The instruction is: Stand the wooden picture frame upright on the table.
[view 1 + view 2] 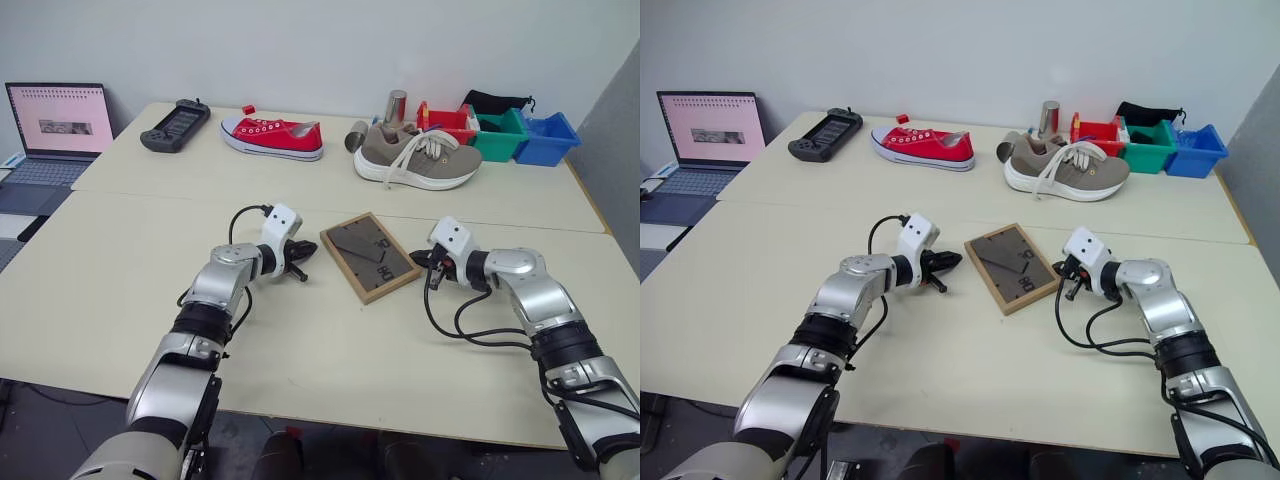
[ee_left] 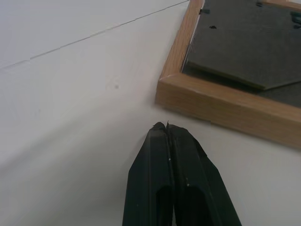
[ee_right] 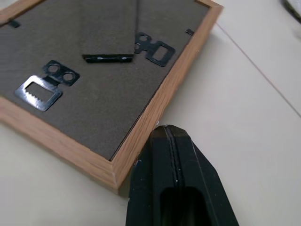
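Wooden picture frame lies flat, back panel up (stand flap folded down), mid-table, near the seam; long axis runs far-left to near-right. Left gripper and right gripper, both fully closed and empty, flank it closely.

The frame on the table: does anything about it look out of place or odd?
Yes. The frame lies flat on the table, back panel up, its picture side hidden, and sits askew to the table's seam. Both hands, left and right, are shut beside it.
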{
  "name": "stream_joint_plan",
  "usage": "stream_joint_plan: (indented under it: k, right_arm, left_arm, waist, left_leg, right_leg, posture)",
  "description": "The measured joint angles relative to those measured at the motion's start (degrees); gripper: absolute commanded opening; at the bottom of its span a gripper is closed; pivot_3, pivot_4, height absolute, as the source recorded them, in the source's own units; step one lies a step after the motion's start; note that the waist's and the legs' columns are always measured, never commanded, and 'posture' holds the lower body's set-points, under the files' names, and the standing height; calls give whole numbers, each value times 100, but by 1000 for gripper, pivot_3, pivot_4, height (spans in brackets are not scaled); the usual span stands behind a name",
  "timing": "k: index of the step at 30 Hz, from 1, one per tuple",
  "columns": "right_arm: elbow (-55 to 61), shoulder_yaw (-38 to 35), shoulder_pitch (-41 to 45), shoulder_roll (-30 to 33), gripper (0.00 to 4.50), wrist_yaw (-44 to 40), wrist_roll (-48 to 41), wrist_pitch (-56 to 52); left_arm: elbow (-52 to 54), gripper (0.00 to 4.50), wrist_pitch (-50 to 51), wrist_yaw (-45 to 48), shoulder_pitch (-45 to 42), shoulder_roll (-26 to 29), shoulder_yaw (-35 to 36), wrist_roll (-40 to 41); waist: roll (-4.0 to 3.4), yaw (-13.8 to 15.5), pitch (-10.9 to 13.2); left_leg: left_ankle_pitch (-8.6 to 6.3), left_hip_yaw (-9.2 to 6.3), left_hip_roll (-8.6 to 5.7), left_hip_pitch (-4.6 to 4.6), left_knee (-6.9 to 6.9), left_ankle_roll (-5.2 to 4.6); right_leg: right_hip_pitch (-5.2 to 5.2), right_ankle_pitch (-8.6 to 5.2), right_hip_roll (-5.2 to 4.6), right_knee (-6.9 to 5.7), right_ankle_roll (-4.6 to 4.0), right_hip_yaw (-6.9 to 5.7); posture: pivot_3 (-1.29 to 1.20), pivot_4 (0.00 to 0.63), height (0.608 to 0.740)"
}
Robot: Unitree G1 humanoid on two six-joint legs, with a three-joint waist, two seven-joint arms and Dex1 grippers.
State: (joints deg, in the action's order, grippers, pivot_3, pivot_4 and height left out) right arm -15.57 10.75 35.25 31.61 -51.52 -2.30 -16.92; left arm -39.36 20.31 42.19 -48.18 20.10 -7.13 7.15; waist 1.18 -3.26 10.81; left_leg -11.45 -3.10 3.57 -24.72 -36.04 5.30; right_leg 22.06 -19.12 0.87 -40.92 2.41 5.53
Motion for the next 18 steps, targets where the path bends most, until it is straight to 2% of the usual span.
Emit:
stream_joint_plan:
  k: [5,10,18]
  right_arm:
    - [711,100,-300,10,0,-309,-134,-467]
    - [1213,178,-500,57,0,-463,-285,-769]
    - [1217,129,-500,119,0,-210,-258,-938]
  left_arm:
    - [-738,41,-342,74,-426,-149,0,-197]
    - [-967,41,-564,225,-530,-167,-2,-344]
    - [-483,41,-486,566,-216,192,-31,-429]
  waist:
    - [0,5,0]
    - [0,3,0]
    - [0,-18,0]
  left_leg:
    - [0,-1,-2,0,-1,0]
    - [0,-3,-2,0,0,0]
    - [0,-3,2,1,0,0]
  right_leg:
    - [0,0,0,-1,0,0]
    - [0,0,0,-1,0,-2]
    - [0,0,2,-2,0,-2]
  posture:
    - [0,150,740]
    - [0,150,740]
    - [0,150,740]
